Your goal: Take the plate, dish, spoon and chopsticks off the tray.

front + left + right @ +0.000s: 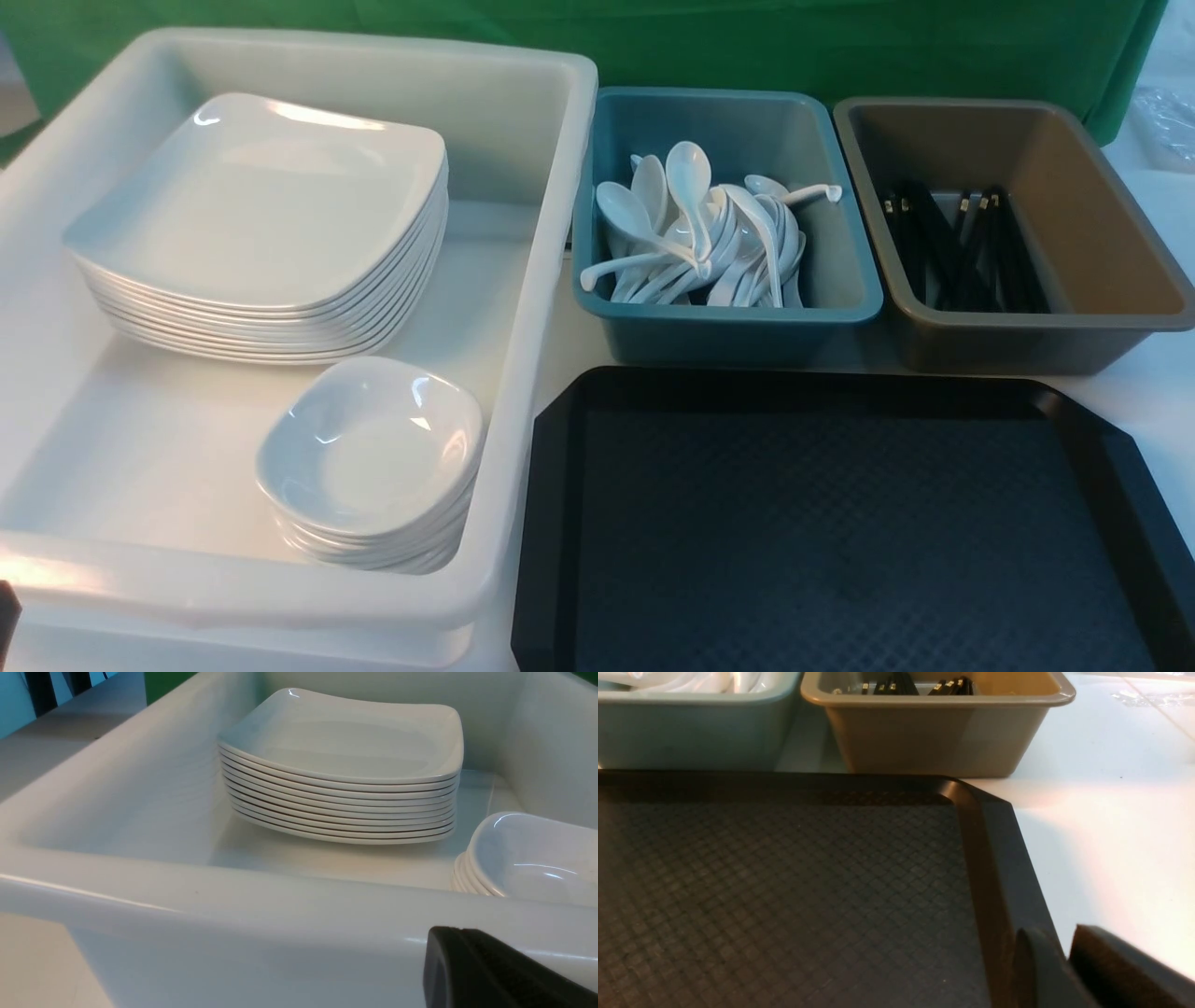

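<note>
The black tray (840, 523) lies at the front right with nothing on its diamond-pattern floor (784, 882). A plate (261, 196) tops a stack of several inside the white tub. A dish (369, 448) tops a smaller stack near the tub's front wall. Several spoons (691, 233) are heaped in the teal bin, and several chopsticks (962, 247) lie in the tan bin. My left gripper (451, 935) is shut and empty, just outside the tub's near wall. My right gripper (1052, 933) hovers over the tray's right rim, slightly open with nothing between its fingers.
The white tub (523, 84) fills the left side, its near wall (233, 905) close to my left gripper. The teal bin (728, 313) and tan bin (1027, 350) stand side by side behind the tray. White tabletop (1111, 835) lies right of the tray.
</note>
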Available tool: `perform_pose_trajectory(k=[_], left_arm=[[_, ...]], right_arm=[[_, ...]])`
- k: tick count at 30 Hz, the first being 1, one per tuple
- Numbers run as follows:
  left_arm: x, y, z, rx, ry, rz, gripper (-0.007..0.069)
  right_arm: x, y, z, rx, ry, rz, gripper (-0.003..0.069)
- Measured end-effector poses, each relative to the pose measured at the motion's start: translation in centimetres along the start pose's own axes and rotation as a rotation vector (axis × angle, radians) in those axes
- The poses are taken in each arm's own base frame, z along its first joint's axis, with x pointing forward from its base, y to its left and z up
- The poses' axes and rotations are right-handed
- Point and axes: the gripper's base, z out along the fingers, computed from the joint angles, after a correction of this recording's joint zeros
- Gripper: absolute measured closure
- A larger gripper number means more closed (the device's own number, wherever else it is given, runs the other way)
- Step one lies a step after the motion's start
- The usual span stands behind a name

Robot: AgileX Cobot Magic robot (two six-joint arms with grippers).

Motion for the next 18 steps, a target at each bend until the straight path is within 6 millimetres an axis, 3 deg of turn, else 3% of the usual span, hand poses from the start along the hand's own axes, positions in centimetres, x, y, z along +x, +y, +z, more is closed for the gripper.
perform_pose_trajectory(k=[18], left_arm=[[0.0,0.0,0.0,0.0,0.0,0.0,0.0624]], right_arm=[[0.0,0.0,0.0,0.0,0.0,0.0,0.0449]])
